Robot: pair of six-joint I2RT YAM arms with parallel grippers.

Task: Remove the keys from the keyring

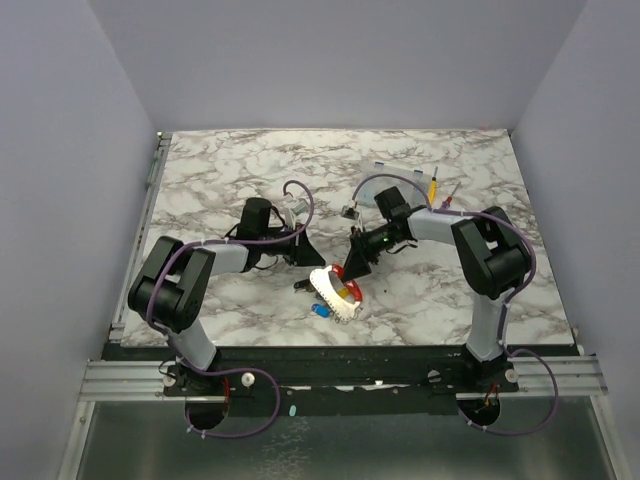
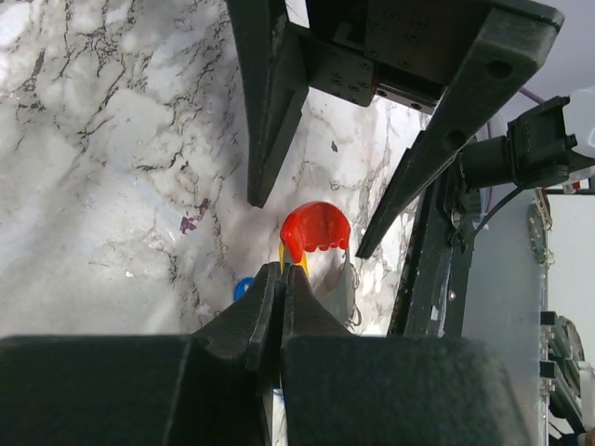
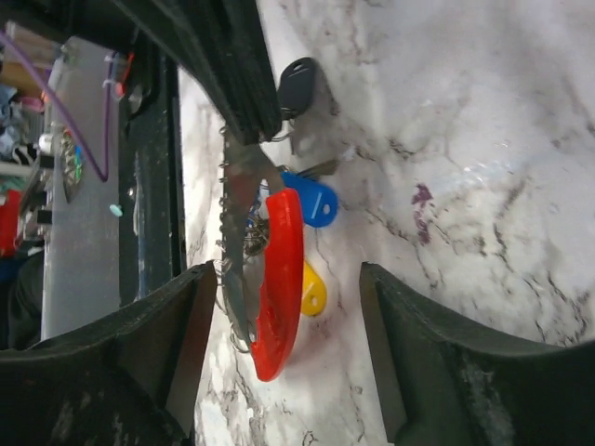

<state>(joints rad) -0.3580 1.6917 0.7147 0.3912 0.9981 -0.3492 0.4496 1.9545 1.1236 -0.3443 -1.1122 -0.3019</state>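
Arms: two are counted, black and grey, both reaching in toward the middle of the table (image 1: 230,170).
Left gripper (image 2: 281,279): its two black fingers are pressed flat together with no gap. The tips are clamped on the silvery metal of the keyring (image 3: 237,242).
Right gripper (image 3: 288,269): its two fingers are held well apart, one on each side of the bunch. Contact with it cannot be made out.
Keys (image 1: 335,290): one bunch is seen at the middle of the table, toward the near edge, between the two grippers.
Coloured heads: three are counted, all of smooth plastic with rounded outlines. These are one blue head (image 3: 317,201), one yellow head (image 3: 313,292) and one black head (image 3: 297,84).
Red piece (image 3: 279,288): one is counted. It is glossy plastic, curved like a crescent, with a scalloped lower edge in the left wrist view.
Metal parts: the keyring appears as a thin silvery band with a toothed edge. One flat silvery key blade (image 2: 344,290) is seen just beside the red piece. The full number of keys cannot be told.
Table surface: a white marble pattern with grey veins is shown, smooth and slightly shiny.
Far right: one yellow-handled screwdriver (image 1: 432,186) is laid well apart from the bunch.
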